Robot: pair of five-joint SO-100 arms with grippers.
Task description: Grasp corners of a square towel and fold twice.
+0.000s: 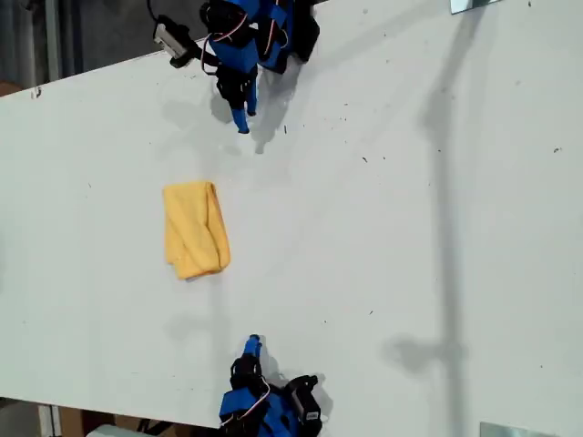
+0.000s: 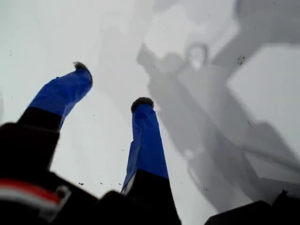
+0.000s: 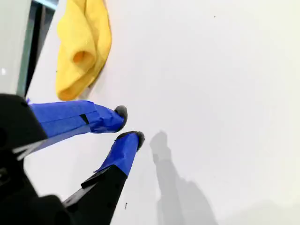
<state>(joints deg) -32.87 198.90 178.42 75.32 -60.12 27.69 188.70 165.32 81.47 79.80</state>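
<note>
- Yellow-orange towel [image 1: 194,229] folded into a thick, compact oblong, flat on the white worktop [image 1: 410,228], left of centre in the exterior view.
- Rumpled along the long side facing the exterior view's right, with a soft rounded bulge at the lower end in that view.
- Two blue arms facing each other across the worktop in the exterior view: one arm [image 1: 241,64] at the top edge, the other arm [image 1: 264,401] at the bottom edge.
- Towel between the two arms, well apart from both and touched by neither.
- Impossible to tell from the wrist views which arm is first and which is second.
- My first end effector [image 2: 112,86] with blue-taped fingers [image 2: 146,140] spread wide, gripping nothing, above bare worktop crossed by grey shadows.
- My second end effector [image 3: 129,124] with tips only narrowly parted, nothing between them, just above the worktop.
- Towel [image 3: 82,47] in the second wrist view beyond those tips, folds bunched and a rolled opening showing at one end, close to the worktop's edge.
- Small dark specks scattered over the white surface.
</note>
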